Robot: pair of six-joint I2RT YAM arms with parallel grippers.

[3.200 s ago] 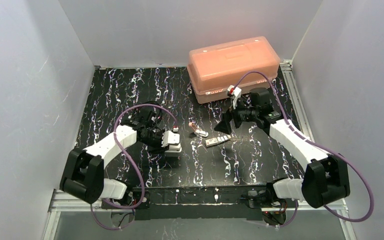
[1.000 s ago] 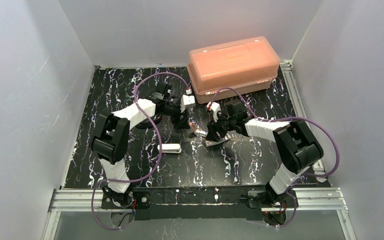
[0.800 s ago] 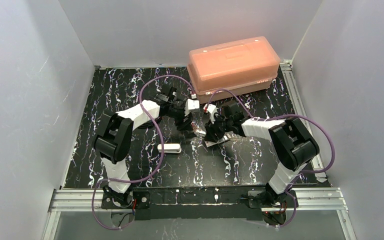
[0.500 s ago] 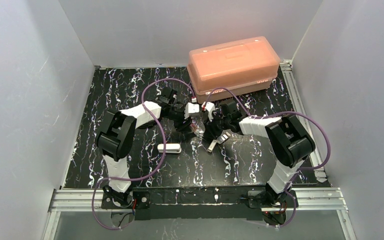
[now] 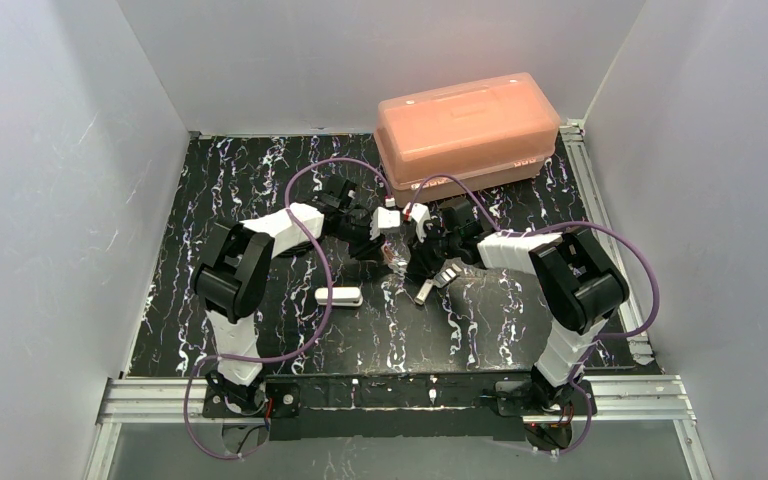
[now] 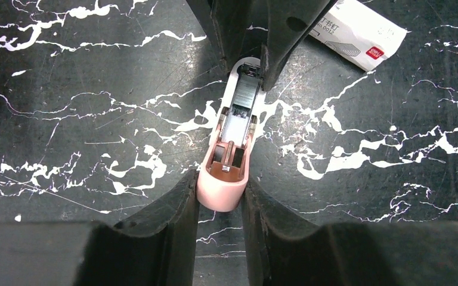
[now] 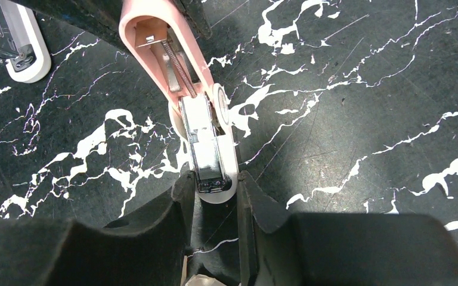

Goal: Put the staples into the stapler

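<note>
**Entry 1: pink stapler** (image 6: 234,128)
- Place: middle of the worktop (image 5: 240,170), on the near side of the orange box (image 5: 468,130), spanned between my two claws.
- Change: a second ago both claws stood wide around it. Now my left claw (image 6: 220,192) is clamped on its rounded pink end and my right claw (image 7: 214,186) on its white end, with the fingers tight against both sides.
- Make: smooth moulded plastic, a pink shell over a white base. It is hinged open with the insides up, showing a thin coiled spring (image 7: 176,62) and a bright metal channel.
- Bearing on the task: I judge it is now pinned steady enough to work on its channel.

**Entry 2: staples** (image 6: 247,95)
- A short, grey, finely ribbed strip already seated in that channel at the white end.
- Their small white paper packet (image 6: 361,33) lies flat just beside it and slightly crumpled.

**Entry 3: white stapler** (image 5: 340,296)
- Change: it was under my left claw a few seconds ago. It now lies alone on the worktop, left of and nearer than the claws and well apart from them.
- Make: glossy oblong with rounded ends and dark metal inside.
- Whether it holds staples I cannot tell. If this is the one to fill, that step is not yet done.

**Entry 4: worktop**
- Black, with white marbled veins and a matt finish.
</note>
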